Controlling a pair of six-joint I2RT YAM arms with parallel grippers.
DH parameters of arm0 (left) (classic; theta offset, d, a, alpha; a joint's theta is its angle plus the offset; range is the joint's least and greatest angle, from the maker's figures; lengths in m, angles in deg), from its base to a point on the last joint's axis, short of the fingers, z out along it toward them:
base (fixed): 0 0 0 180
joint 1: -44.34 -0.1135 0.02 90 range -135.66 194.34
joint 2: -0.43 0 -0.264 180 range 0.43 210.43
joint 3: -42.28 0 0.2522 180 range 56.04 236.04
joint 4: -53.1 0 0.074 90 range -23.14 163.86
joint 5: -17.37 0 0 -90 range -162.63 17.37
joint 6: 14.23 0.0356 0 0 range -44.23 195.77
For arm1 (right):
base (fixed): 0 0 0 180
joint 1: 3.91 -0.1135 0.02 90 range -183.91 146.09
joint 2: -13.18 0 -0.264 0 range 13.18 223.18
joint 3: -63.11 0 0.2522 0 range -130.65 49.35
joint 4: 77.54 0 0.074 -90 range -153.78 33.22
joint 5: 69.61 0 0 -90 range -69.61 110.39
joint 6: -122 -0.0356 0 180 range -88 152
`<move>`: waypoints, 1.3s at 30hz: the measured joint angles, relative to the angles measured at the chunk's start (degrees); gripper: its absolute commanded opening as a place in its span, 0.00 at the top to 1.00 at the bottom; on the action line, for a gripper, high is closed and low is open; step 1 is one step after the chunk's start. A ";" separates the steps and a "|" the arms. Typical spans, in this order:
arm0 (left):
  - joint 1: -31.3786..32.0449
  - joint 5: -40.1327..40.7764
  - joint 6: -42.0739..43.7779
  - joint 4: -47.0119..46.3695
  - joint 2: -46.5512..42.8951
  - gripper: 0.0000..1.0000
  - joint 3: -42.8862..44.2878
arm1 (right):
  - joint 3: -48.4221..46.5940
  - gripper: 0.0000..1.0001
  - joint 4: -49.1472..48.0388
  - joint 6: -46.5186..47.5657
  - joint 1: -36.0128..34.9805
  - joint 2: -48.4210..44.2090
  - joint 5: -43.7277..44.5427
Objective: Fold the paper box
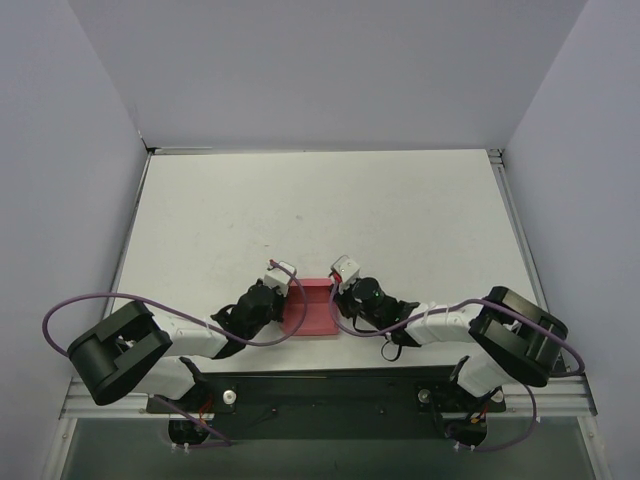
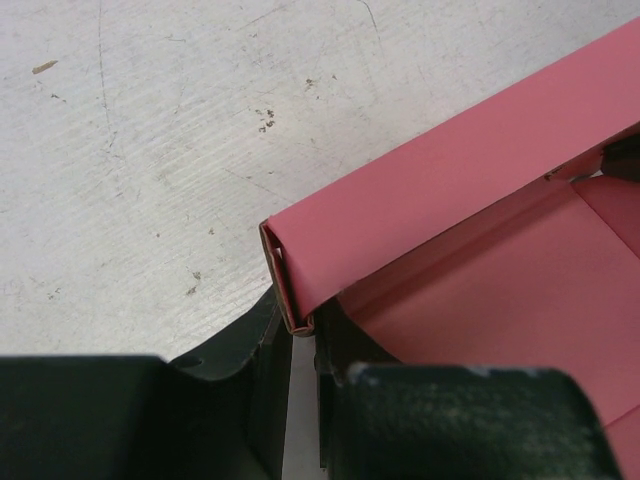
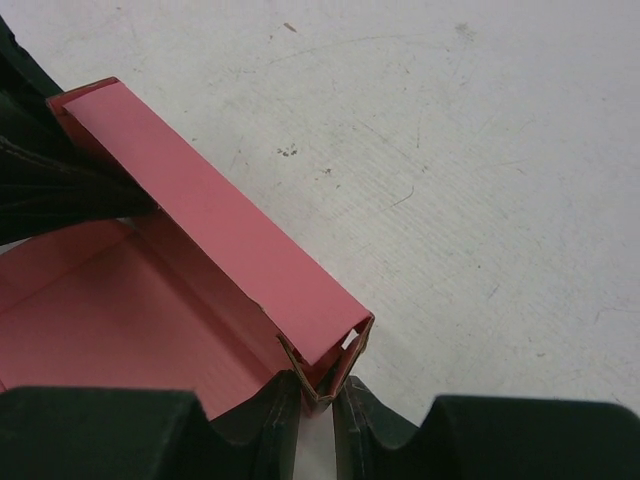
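Observation:
The pink-red paper box [image 1: 310, 308] lies near the table's front edge between my two grippers. Its far wall is folded over into a raised rolled strip. My left gripper [image 1: 284, 284] is shut on the left end of that strip; in the left wrist view the box [image 2: 480, 230] has its folded edge pinched between the black fingers [image 2: 262, 370]. My right gripper [image 1: 338, 284] is shut on the strip's right end; in the right wrist view the box [image 3: 200, 220] has its folded corner squeezed between the fingers [image 3: 280, 425]. The left fingers show at that view's left edge.
The white table [image 1: 320, 220] stretches behind the box, scuffed and speckled. Grey walls enclose it at left, right and back. The black base rail [image 1: 320, 395] with both arm mounts runs along the near edge, purple cables looping from each arm.

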 measured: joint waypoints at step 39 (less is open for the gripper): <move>1.11 0.81 -5.27 1.75 -0.02 0.79 2.99 | -11.06 1.00 -1.75 -5.25 -13.66 13.70 49.94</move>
